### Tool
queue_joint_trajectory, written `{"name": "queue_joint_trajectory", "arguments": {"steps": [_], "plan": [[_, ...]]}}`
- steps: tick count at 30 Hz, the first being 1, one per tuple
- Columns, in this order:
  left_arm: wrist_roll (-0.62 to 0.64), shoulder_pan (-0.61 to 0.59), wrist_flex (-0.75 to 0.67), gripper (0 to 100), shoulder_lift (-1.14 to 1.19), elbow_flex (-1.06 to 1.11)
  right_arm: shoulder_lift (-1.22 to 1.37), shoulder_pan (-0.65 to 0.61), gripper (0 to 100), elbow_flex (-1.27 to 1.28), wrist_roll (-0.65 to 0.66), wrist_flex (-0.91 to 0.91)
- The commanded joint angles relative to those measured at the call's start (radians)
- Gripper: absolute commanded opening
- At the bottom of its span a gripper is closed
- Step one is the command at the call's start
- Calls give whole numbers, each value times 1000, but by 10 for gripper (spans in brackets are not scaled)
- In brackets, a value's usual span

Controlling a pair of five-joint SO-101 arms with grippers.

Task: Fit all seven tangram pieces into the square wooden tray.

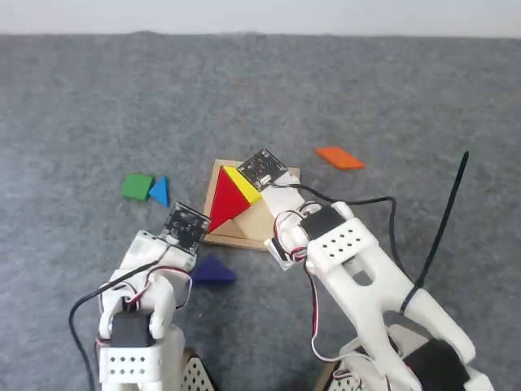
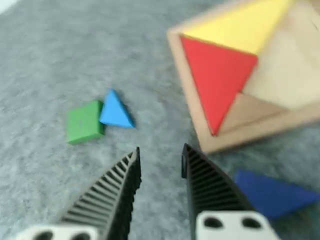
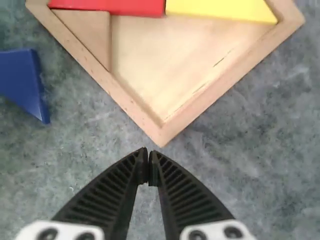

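High view: tray sits mid-table on the grey mat, turned corner-on to the arms. 2 pieces inside, red triangle & yellow triangle, short edges touching, filling the half toward the left arm. Orange slanted piece lies on the mat well apart from the tray, on the right arm's side.

Left wrist view gives what the high view's camera boards cover: left gripper is over bare mat near the tray's corner, jaws part open w/ a clear gap, nothing held. It also shows green square & small blue triangle touching, away from the tray.

Right wrist view: right gripper sits just off a tray corner, jaws closed tip to tip, nothing between. Dark blue triangle lies just beside the rim.

Count: 6 coloured pieces, i.e. 2 in tray, 4 on mat; 4 triangles, 1 square, 1 slanted piece. A tan triangular patch next to the red one could be a piece or tray floor; can't tell.
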Motion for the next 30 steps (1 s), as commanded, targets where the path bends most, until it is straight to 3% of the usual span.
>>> {"name": "queue_joint_trajectory", "arguments": {"steps": [1, 9, 12, 18, 22, 26, 30], "plan": [[-44, 25, 52, 141, 11, -61, -70, 5, 33, 15, 9, -35], [-143, 25, 98, 182, 11, -87, -259, 174, 86, 72, -63, -41], [-141, 35, 146, 184, 54, -179, -390, 154, 86, 189, -71, -101], [-169, 97, 118, 182, 489, -390, -634, 159, 86, 353, -77, -205], [-350, 121, 110, 181, 821, -481, -687, 189, 87, 373, -80, -205], [-601, 129, 130, 190, 985, -458, -665, 200, 87, 373, -78, -213], [-588, 130, 58, 207, 982, -418, -644, 200, 87, 370, -77, -216]]}}
